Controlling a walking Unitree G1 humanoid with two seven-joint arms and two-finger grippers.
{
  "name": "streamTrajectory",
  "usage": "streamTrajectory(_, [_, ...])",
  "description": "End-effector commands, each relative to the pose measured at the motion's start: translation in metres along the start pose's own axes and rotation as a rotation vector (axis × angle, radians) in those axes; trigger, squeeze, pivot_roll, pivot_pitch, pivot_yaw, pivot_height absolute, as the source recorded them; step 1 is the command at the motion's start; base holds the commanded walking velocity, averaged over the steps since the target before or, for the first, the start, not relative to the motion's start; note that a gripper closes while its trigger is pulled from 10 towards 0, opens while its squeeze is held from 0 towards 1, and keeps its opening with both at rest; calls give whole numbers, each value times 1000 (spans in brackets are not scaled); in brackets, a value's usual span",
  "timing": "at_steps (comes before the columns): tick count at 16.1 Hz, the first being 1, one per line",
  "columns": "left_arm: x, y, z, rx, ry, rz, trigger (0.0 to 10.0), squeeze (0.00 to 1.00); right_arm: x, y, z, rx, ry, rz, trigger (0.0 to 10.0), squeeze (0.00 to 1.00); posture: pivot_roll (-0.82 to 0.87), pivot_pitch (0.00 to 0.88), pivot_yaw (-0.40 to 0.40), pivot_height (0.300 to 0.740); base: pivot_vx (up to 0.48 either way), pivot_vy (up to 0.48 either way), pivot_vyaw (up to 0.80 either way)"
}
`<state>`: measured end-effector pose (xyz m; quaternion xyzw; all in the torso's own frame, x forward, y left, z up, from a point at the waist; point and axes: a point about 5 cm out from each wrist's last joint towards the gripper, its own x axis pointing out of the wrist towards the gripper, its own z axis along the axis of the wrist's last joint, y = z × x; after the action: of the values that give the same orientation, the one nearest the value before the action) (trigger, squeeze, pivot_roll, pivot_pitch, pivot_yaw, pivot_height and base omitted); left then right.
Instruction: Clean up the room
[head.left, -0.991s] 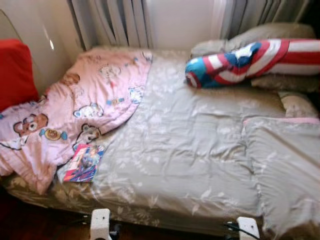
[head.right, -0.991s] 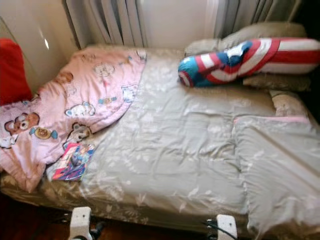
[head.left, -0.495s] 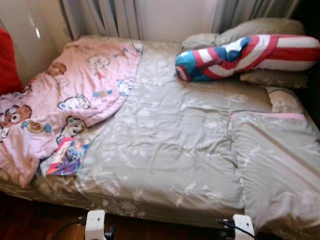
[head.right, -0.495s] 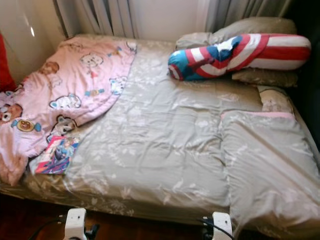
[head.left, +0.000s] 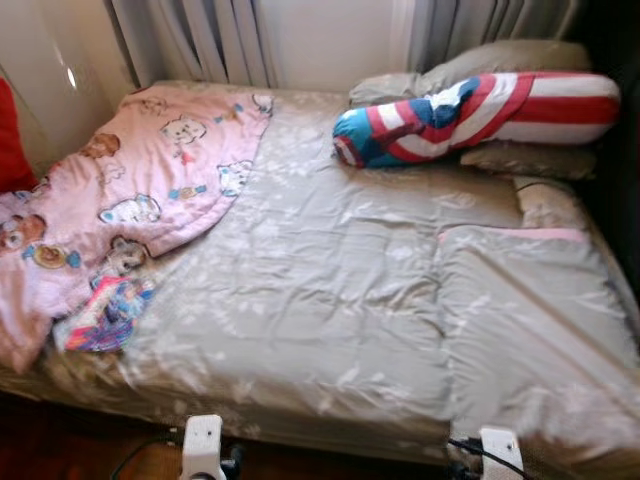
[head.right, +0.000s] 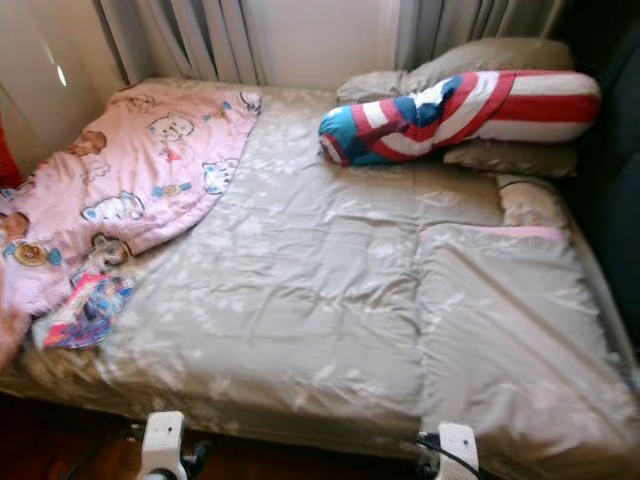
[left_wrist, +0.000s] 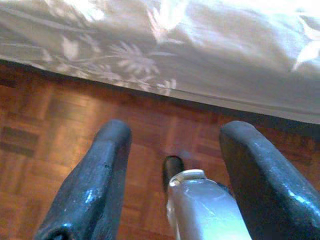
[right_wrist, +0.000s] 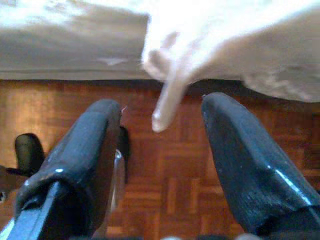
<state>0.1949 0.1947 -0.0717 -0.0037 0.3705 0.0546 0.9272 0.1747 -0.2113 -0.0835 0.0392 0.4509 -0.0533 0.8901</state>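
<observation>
A bed under a grey leaf-print duvet lies before me. A pink teddy-bear blanket is crumpled over its left side. A colourful picture book rests at the blanket's front edge, near the bed's left front corner. A red, white and blue striped bolster leans on grey pillows at the back right. My left gripper hangs open over the parquet floor beside the bed's edge. My right gripper is open too, with a hanging duvet corner between its fingers, untouched.
A folded grey quilt with a pink trim covers the bed's right front. A small pale pillow sits behind it. A red cushion stands at the far left, and curtains hang behind the bed.
The whole picture has shifted: the camera has turned right, so the bed sits further left and the red cushion is nearly out of frame. Nothing on the bed has moved.
</observation>
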Motion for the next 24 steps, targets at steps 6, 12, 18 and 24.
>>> streamTrajectory(6, [-5, 7, -14, -12, 47, 18, 10000, 0, -2, 3, -11, 8, 34, 7, 10000, 0, 41, 95, -24, 740, 0, -311, 0])
streamTrajectory(12, [-6, 8, -18, -6, 61, 15, 10000, 0, -2, 3, -13, -3, 46, 16, 10000, 0, 39, 75, -20, 740, 0, -311, -202])
streamTrajectory(18, [-7, 6, -20, -3, 70, 11, 10000, 0, -2, 3, -13, -6, 47, 17, 10000, 0, 40, 67, -21, 740, 0, -311, -716])
streamTrajectory(24, [-7, 8, -21, -3, 79, 13, 10000, 0, -2, 3, -13, 0, 40, 18, 10000, 0, 40, 74, -23, 740, 0, -311, -118])
